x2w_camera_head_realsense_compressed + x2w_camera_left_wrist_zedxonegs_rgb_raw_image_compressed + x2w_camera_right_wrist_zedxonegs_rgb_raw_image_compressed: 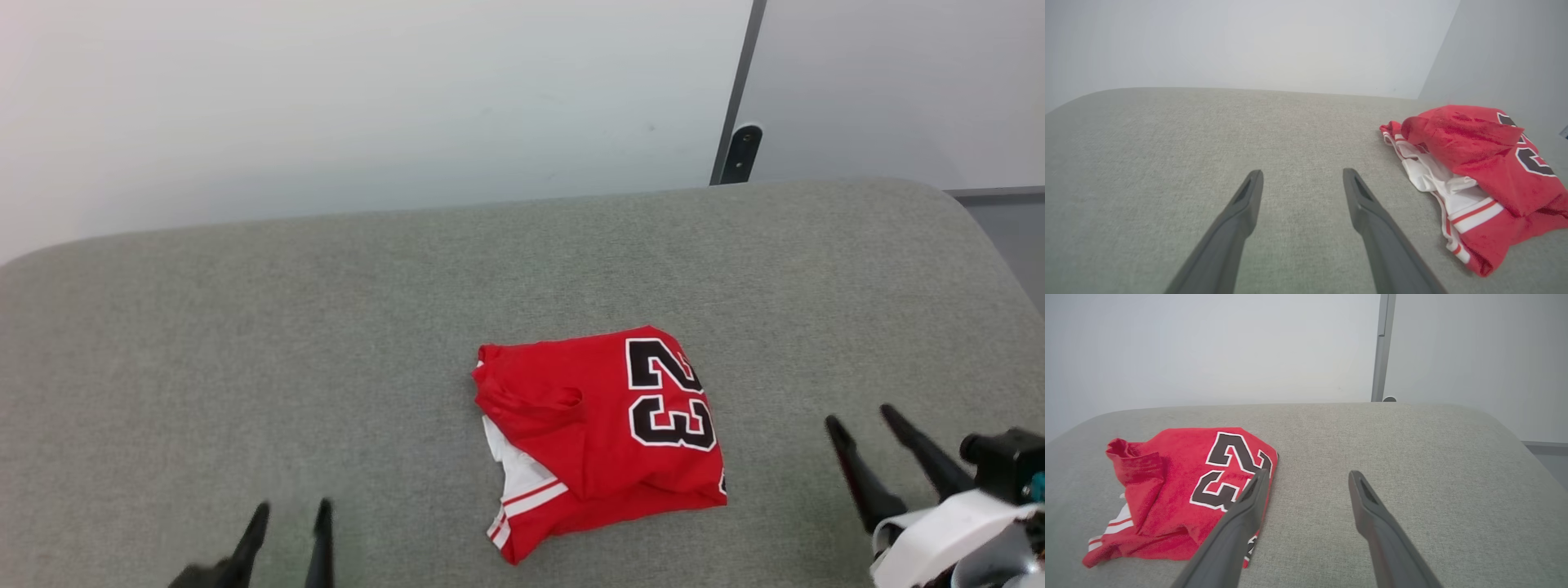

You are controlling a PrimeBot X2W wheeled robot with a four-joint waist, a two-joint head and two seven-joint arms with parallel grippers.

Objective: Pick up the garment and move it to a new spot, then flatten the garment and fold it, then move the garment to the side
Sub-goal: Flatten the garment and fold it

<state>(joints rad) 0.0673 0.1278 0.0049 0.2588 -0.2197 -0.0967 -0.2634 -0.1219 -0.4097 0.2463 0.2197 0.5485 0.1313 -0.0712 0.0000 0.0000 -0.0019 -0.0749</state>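
Both hands open and empty over the grey upholstered surface (245,310), left hand (293,505) lower left, right hand (859,415) lower right, right fingers angled up-left; folded red jersey (604,425) lies lower centre, its "23" reading down-frame.

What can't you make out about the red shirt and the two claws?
- garment, head view: folded, so underside and inner layers hidden.
- number 23, left wrist view: partly hidden by a fold.
- garment's near edge, right wrist view: partly behind a finger of the right gripper.
- left gripper, head view: body cut off by bottom edge.
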